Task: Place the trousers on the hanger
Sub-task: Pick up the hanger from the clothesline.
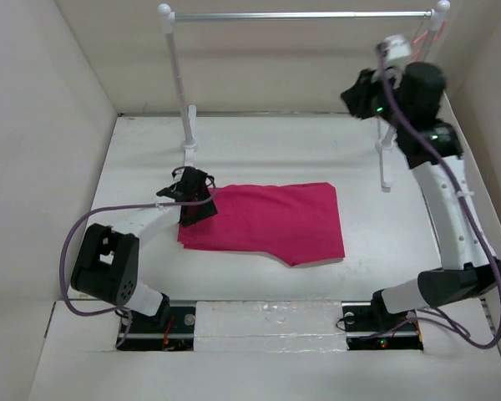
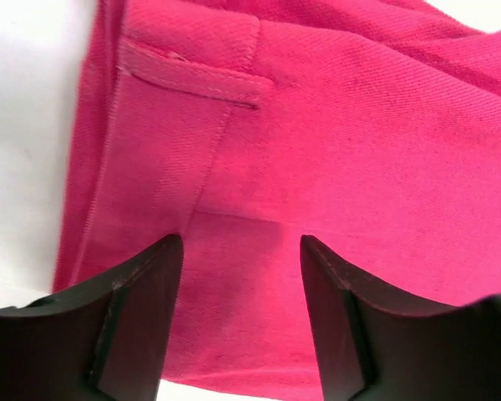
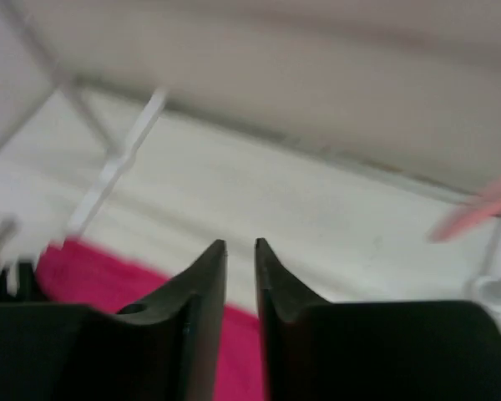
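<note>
The magenta trousers (image 1: pixel 271 221) lie folded flat on the white table; they fill the left wrist view (image 2: pixel 334 142), where a pocket seam shows. My left gripper (image 1: pixel 198 209) is low over their left end, open, with its fingers apart above the cloth (image 2: pixel 242 242) and nothing held. My right gripper (image 1: pixel 351 94) is raised high near the right end of the rack. Its jaws are almost together with a thin slit (image 3: pixel 240 244) and nothing between them. The pale-pink hanger (image 1: pixel 419 35) hangs at the bar's right end; it shows as a blurred pink strip in the right wrist view (image 3: pixel 478 213).
A rack with white posts (image 1: pixel 177 75) and a silver bar (image 1: pixel 301 15) stands along the back of the table. Its right post foot (image 1: pixel 386 171) is close to my right arm. Beige walls enclose the table on the left, back and right.
</note>
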`<action>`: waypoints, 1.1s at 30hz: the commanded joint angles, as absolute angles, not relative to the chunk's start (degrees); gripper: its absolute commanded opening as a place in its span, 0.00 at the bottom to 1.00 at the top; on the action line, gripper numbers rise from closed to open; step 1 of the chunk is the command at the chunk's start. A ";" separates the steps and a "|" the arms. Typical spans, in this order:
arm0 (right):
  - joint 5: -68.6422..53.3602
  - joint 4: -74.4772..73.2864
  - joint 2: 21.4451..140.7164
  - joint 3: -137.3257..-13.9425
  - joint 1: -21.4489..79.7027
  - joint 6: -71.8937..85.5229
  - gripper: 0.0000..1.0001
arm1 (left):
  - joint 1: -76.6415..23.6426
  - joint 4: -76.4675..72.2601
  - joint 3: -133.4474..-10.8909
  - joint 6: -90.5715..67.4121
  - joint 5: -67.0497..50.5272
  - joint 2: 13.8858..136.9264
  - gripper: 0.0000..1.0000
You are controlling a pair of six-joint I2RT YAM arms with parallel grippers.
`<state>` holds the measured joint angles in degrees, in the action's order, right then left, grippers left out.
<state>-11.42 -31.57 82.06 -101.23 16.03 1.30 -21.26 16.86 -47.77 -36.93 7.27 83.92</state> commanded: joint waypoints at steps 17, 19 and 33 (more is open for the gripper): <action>-37.61 3.85 95.53 -106.97 -13.54 39.36 0.70 | -22.94 16.44 -63.03 -32.08 -2.10 80.07 0.00; -38.40 7.01 96.76 -106.09 -13.54 43.14 0.70 | -22.94 15.38 -62.32 -32.17 -3.59 80.42 0.00; -32.52 11.08 100.63 -101.60 -8.44 50.62 0.69 | -22.94 14.24 -60.47 -32.26 -4.92 80.42 0.00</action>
